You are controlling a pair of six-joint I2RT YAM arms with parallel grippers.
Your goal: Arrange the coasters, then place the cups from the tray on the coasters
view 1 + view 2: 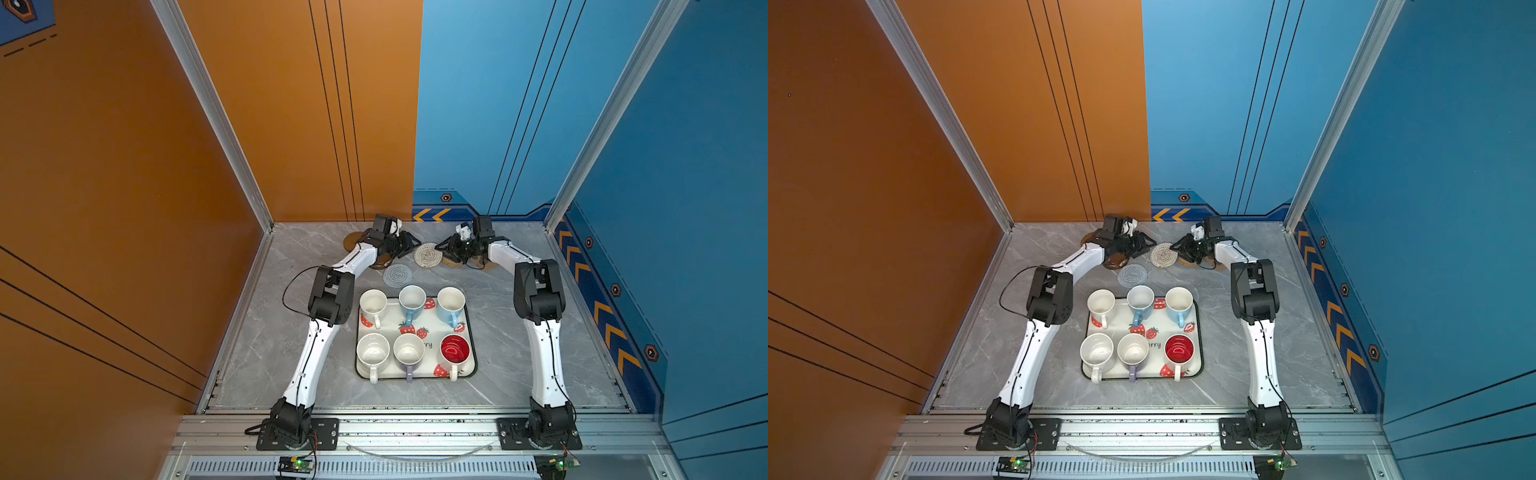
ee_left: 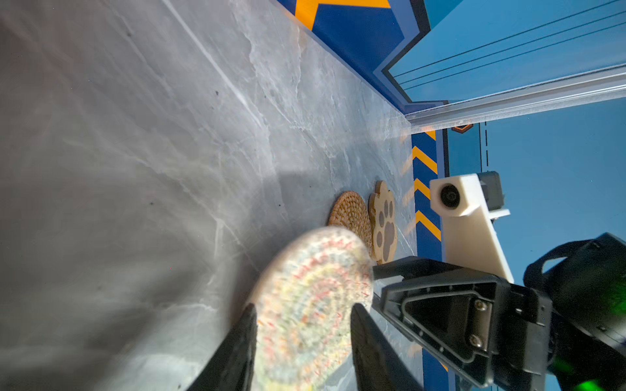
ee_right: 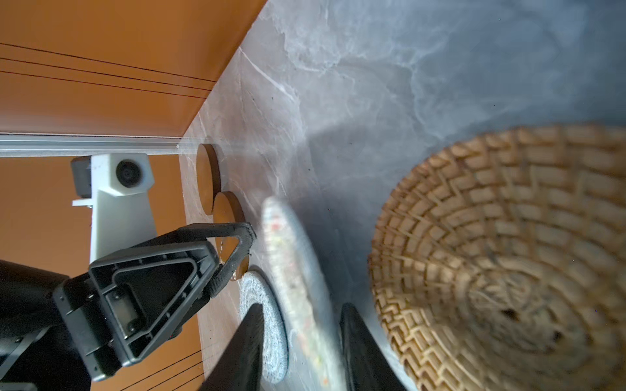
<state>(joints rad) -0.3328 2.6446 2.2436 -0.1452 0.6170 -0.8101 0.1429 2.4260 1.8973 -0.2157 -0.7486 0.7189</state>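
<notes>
Cream woven coaster (image 1: pixel 428 254): at the far middle of the grey table (image 1: pixel 266 345), beyond the strawberry tray (image 1: pixel 434 318), just beside the rattan coaster (image 2: pixel 350 216). Round, so no long axis to line up with. Flanked and about equally near on both sides: left gripper (image 2: pixel 303 308) to its left, right gripper (image 3: pixel 301 306) to its right, tips facing. Both sets of jaws apart, straddling its rim. Edge-on in the right wrist view, gap either side, so probably unpinched. Actual contact: cannot tell through blur.

Grey marble desk (image 1: pixel 291 332): strawberry tray (image 1: pixel 388 320) near the front, and behind it lie a grey woven coaster (image 1: pixel 397 275), brown discs (image 3: pixel 207 176), a rattan round (image 2: pixel 350 216), a paw-print coaster (image 2: pixel 384 221).
</notes>
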